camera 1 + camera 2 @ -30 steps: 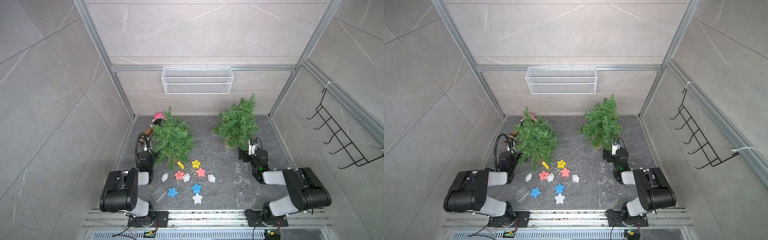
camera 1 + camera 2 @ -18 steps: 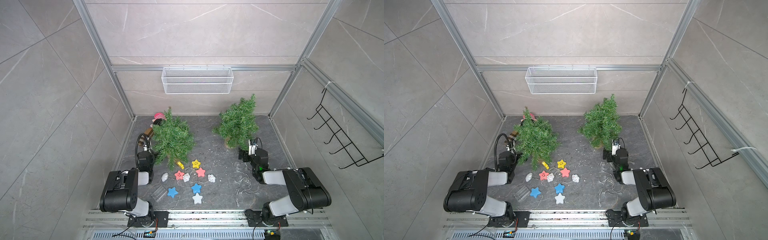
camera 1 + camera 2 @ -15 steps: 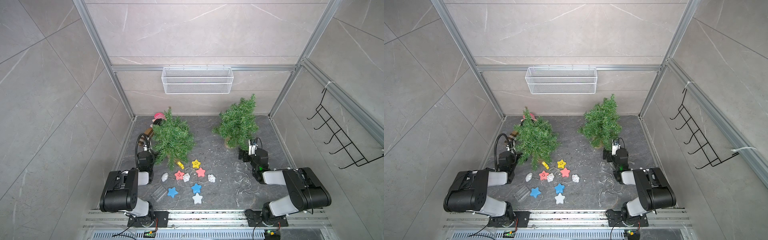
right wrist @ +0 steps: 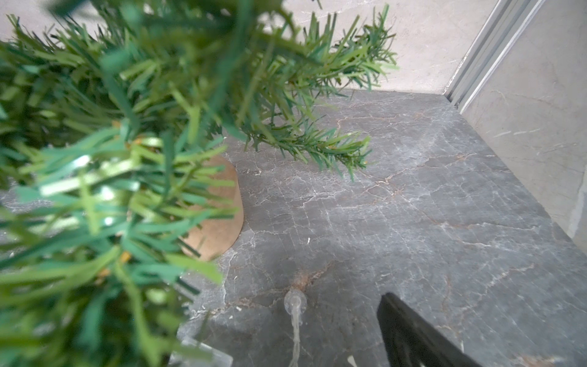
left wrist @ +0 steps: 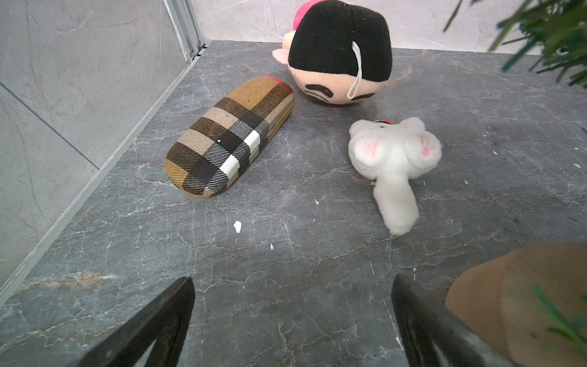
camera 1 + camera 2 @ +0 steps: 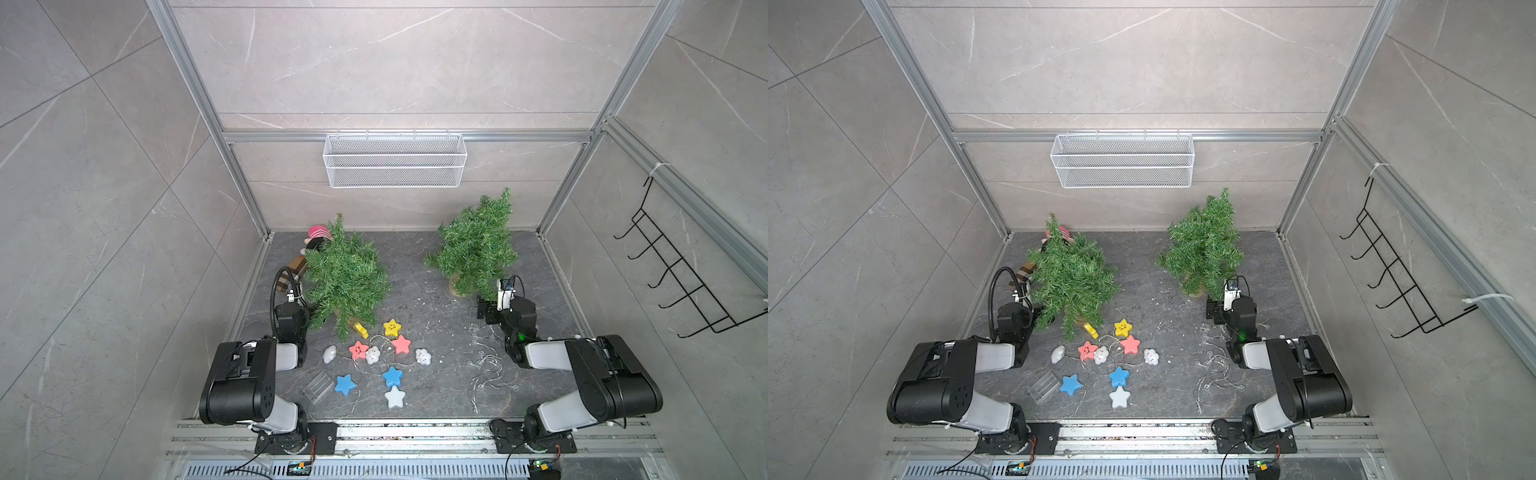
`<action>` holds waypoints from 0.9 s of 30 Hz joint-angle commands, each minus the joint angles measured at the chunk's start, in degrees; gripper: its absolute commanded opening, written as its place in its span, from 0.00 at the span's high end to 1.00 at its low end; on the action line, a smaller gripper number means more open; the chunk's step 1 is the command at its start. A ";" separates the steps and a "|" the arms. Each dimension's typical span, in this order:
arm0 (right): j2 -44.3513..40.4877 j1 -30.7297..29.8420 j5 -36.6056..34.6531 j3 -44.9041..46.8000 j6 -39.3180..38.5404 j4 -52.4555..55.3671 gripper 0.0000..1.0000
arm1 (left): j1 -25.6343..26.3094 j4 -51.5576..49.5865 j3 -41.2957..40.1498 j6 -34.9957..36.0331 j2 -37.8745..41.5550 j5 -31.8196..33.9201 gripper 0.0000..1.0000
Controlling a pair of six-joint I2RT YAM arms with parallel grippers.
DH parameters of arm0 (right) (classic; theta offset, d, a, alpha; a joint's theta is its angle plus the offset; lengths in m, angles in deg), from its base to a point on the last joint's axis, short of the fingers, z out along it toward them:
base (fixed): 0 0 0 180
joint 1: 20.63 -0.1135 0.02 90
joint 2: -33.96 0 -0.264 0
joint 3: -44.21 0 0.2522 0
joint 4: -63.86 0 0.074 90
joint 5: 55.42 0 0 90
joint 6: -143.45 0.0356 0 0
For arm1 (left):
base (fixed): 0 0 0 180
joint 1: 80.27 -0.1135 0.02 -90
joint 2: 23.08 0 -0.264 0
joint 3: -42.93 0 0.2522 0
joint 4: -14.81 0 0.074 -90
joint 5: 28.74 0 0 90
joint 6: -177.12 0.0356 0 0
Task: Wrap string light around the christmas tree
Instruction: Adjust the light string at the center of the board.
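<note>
The clear string light [image 6: 488, 368] is the thin one with tiny bulbs. It lies in a loose tangle on the dark floor [image 6: 428, 291], just beside my right arm and in front of the right christmas tree [image 6: 476, 245]. In the right wrist view, one bulb [image 4: 295, 302] lies on the floor near the tree's round brown base [image 4: 219, 228]. None of the wire is on the tree yet, so I think the job has not begun.

The right gripper [image 6: 485, 309] sits low under the branches. Its jaws are wide and hold nothing. In the wrist view I see only one finger [image 4: 409, 327], and the other one is out of sight.

A star string light [image 6: 372, 354] lies in the middle of the floor, in front of the left christmas tree [image 6: 347, 278]. Its clear battery box [image 6: 318, 386] is near it. The left gripper [image 5: 292, 282] is wide and empty too. It faces a checked case [image 5: 232, 136], a soft toy head [image 5: 340, 54] and a white soft toy [image 5: 394, 159].

What could go wrong? The wire is thin and knotted, so I might pinch only air. I might also lift the whole clump at once. The tree looks light to me. A tug on a caught wire could tip it over, and so could a bump from my arm. The wire could also snag on the needles.
</note>
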 commanded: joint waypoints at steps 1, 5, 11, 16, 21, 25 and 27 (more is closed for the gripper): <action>0.69 0.88 1.59 -1.42 0.23 -0.15 0.01 | -0.74 0.55 1.93 -0.32 -0.37 -1.59 0.00; -2.20 -0.34 1.49 0.62 -1.71 -2.01 0.01 | -0.16 2.14 0.34 0.41 1.34 -0.77 0.00; -13.01 -3.58 -2.36 -0.31 -0.95 11.37 0.01 | 2.15 -3.86 -1.12 0.50 10.61 4.25 0.00; -18.24 -5.74 -4.62 -0.99 1.64 20.38 0.01 | 3.73 -17.78 0.64 -1.99 16.59 9.55 0.00; -22.12 -7.95 -8.97 -6.69 3.73 35.95 0.01 | 5.57 -24.79 -0.02 -5.47 22.70 14.91 0.00; -24.19 -8.37 -11.69 -13.53 10.37 52.68 0.01 | 7.08 -29.99 0.85 -8.53 26.88 15.26 0.00; -25.19 -8.44 -12.33 -16.46 15.53 60.39 0.01 | 9.75 -32.59 1.33 -7.95 28.91 18.64 0.00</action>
